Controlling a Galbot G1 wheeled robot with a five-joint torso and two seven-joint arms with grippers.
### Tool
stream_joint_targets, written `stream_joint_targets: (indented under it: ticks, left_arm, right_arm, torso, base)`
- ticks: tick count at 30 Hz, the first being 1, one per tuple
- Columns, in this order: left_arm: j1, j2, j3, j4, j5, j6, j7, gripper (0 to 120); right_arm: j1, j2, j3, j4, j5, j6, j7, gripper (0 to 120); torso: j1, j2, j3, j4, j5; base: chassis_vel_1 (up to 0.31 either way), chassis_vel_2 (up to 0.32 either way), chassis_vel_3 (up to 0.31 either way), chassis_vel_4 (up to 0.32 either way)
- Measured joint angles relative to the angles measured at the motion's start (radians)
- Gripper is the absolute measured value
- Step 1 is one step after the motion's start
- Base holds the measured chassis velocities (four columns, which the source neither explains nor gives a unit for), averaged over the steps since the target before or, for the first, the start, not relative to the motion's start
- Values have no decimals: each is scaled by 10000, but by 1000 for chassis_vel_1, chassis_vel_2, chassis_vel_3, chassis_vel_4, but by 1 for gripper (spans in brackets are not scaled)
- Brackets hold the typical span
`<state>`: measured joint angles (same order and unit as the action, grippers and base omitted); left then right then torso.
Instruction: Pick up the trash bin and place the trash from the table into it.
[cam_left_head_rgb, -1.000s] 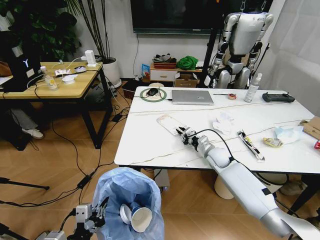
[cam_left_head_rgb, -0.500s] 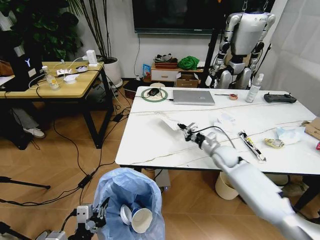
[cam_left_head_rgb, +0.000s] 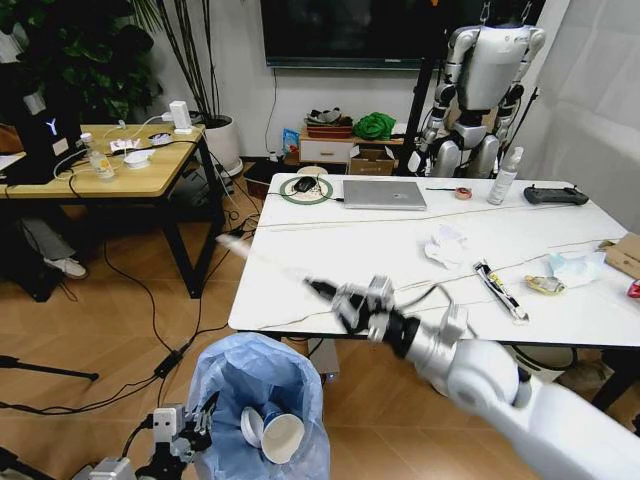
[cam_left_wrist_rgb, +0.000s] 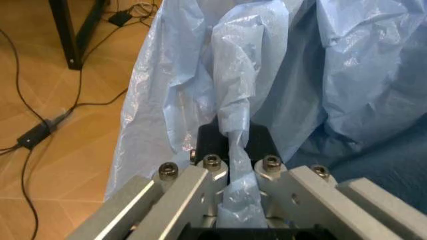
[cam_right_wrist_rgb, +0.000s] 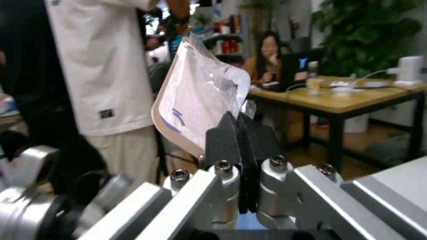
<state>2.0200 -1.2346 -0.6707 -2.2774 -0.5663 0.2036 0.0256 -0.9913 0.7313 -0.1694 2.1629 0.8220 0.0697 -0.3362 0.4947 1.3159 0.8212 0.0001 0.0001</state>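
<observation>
White marble table ahead, more litter left on it. Mid-carry: right gripper pinching a clear plastic pack, probably past the near edge. Left gripper clamped on the trash bin, below. Next: lower, centre over the opening, release.

We see a silver laptop with a black remote controller well to its right, a spray bottle between them, and a green ring just left of the laptop.
</observation>
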Motion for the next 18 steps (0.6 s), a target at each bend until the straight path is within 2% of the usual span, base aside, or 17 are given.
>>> stream_joint_targets:
  ticks: [8, 18]
  left_arm:
    - [49, 21, -205, -184, -107, 37, -41, 0]
    - [33, -35, -156, -192, -87, 49, -51, 0]
  right_arm:
    - [-844, -291, -584, -181, -1368, 595, -753, 0]
    - [-1375, -157, -591, -276, -1895, 678, -750, 0]
  torso:
    - [0, 0, 1, -2, 0]
    - [0, 0, 1, -2, -1]
  base:
    - [0, 0, 0, 0]
    - [0, 0, 0, 0]
